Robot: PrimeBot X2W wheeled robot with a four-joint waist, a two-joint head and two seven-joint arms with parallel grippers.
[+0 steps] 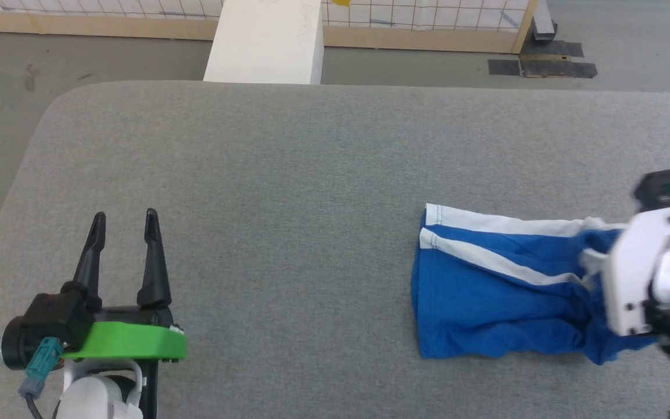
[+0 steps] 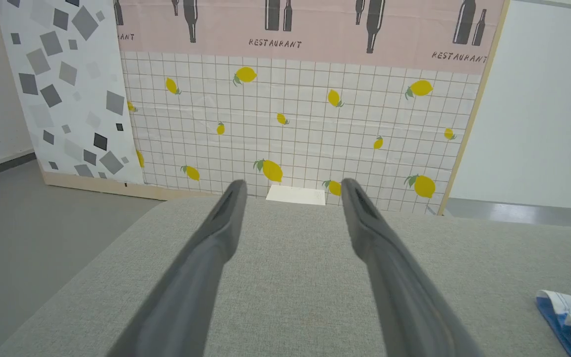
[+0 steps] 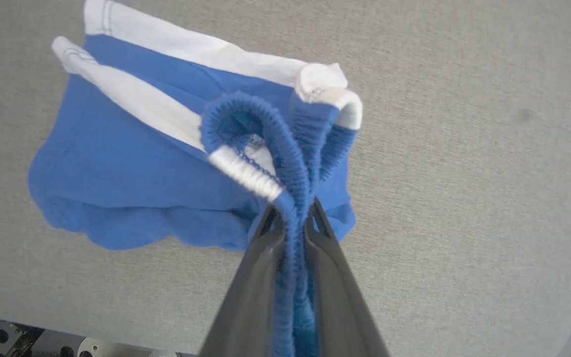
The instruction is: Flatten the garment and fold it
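The garment (image 1: 486,297), bright blue shorts with white side stripes, lies bunched on the grey table (image 1: 288,174) at the right. In the right wrist view my right gripper (image 3: 293,210) is shut on the garment (image 3: 132,173), pinching its gathered elastic waistband, which loops up from the cloth. In the head view the right wrist hides the fingers, and its white bracket covers the garment's right end. My left gripper (image 1: 124,220) stands open at the lower left, far from the cloth, nothing between its fingers (image 2: 216,233). A corner of the garment (image 2: 570,317) shows at the left wrist view's lower right.
A white block (image 1: 265,41) stands beyond the table's far edge, in front of a tiled panel with lemons (image 2: 290,124). Grey floor (image 1: 3,93) lies left of the table's rounded corner. Dark mats (image 1: 544,67) lie on the floor at the back right.
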